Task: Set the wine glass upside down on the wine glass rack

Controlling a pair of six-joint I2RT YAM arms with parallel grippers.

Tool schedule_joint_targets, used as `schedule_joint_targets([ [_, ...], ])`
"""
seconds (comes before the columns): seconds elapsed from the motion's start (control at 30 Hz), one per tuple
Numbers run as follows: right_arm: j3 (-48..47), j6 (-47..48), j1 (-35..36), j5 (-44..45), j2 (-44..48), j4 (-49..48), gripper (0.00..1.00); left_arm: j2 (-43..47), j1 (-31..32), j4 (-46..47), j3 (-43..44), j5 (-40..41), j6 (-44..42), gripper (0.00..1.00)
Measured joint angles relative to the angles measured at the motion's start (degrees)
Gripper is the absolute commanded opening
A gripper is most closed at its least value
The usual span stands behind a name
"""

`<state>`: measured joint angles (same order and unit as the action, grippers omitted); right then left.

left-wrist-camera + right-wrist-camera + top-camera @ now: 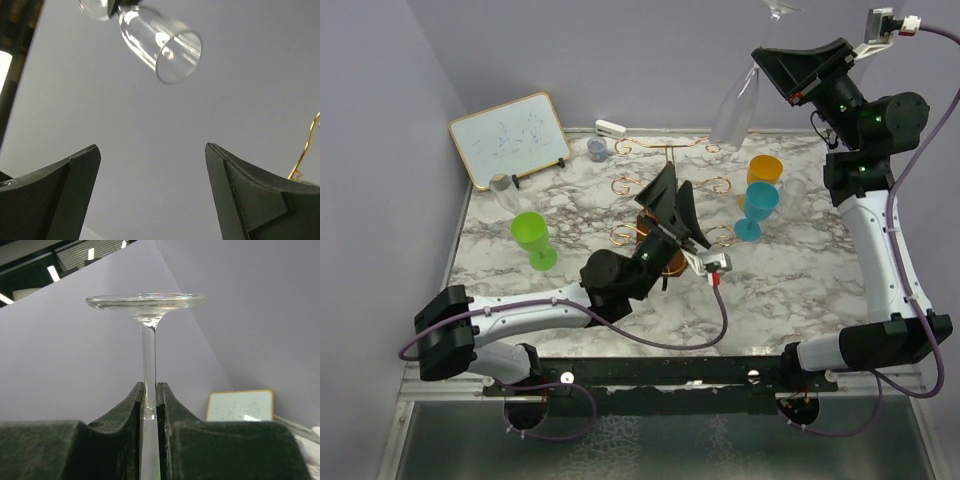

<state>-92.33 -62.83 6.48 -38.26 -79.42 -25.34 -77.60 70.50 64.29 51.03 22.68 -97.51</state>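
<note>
My right gripper is raised high at the back right, shut on the stem of a clear wine glass. The glass hangs upside down, bowl down and foot up. In the right wrist view the fingers clamp the stem below the round foot. The gold wire rack stands mid-table, its brown base mostly hidden by my left gripper. That gripper is open, empty and points upward. The left wrist view shows the glass bowl above the open gripper and a gold rack arm at the right.
A green goblet stands at the left. A teal goblet and an orange cup stand right of the rack. A whiteboard, a clear glass, a small grey cup and a white eraser are at the back.
</note>
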Motion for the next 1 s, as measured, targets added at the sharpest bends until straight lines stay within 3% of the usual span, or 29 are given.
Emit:
schedule_joint_targets([
  [0.1, -3.3, 5.1, -1.6, 1.3, -0.8, 5.4, 0.01, 2.0, -2.8, -11.8, 4.3, 5.3, 7.7, 0.89],
  [0.27, -5.0, 12.7, -6.2, 2.8, -0.9, 11.8, 0.01, 3.7, -10.2, -39.2, 20.8, 10.9, 27.5, 0.91],
  [0.47, 4.6, 22.8, -8.3, 8.2, 2.8, 15.2, 0.01, 7.2, -19.4, -67.5, 38.2, 8.8, 50.4, 0.99],
  [0.73, 29.0, 31.2, -8.3, 11.5, 8.8, 7.9, 0.01, 11.4, -36.7, -89.2, 47.2, -5.1, 73.0, 1.0],
  [1.0, 37.0, 41.1, -4.9, 11.1, 8.7, -1.4, 0.01, 15.0, -43.3, -97.4, 41.4, -11.6, 79.1, 1.0],
])
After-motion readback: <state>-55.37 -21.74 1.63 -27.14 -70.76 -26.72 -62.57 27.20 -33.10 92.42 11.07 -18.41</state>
